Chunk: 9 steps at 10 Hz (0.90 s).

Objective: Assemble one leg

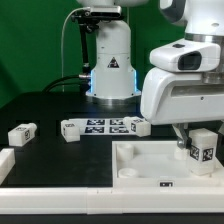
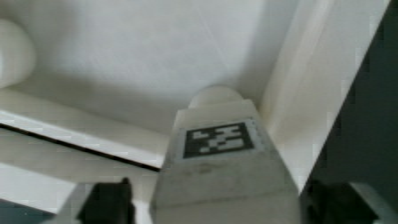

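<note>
**Exterior and wrist views.** The two-finger gripper (image 1: 201, 140) (image 2: 217, 205) of the white arm is open around a small white plastic stubby leg (image 1: 204, 150) (image 2: 217, 150) bearing a black-and-white square tag. Its jaws stand wide, with one dark finger (image 2: 103, 203) flanking each side of the block. The leg stands upright in the large white square plastic tray (image 1: 140, 182) (image 2: 107, 90), inside its rim, at the end toward the exterior view's right. In the wrist view the leg's tapered tip lies just beside a raised inner wall of the tray. A round corner socket (image 1: 128, 170) sits at the tray's opposite end. Beyond the tray, toward the exterior view's left, lies the thin flat white marker board (image 1: 104, 126). Farther left, well apart from the tray, rests a second tagged white leg (image 1: 22, 132).
</note>
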Motion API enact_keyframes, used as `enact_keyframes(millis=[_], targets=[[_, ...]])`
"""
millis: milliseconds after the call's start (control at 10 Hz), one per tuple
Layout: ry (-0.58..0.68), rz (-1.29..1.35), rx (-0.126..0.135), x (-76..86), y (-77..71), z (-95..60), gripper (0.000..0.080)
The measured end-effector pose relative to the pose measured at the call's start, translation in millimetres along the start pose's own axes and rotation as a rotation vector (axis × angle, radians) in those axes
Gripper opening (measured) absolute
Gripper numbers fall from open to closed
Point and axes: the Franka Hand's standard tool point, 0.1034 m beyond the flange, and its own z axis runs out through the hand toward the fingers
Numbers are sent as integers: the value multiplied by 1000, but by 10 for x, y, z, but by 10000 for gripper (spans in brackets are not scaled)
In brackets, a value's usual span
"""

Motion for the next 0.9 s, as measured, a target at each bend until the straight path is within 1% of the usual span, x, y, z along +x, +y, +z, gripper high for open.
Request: enact_keyframes(millis=[100, 400, 600, 900], targets=[[0, 0, 0, 0, 0, 0, 294], [0, 41, 0, -2, 0, 2, 290], [17, 365, 2, 10, -8, -1, 290], [22, 759, 7, 9, -17, 6, 290]])
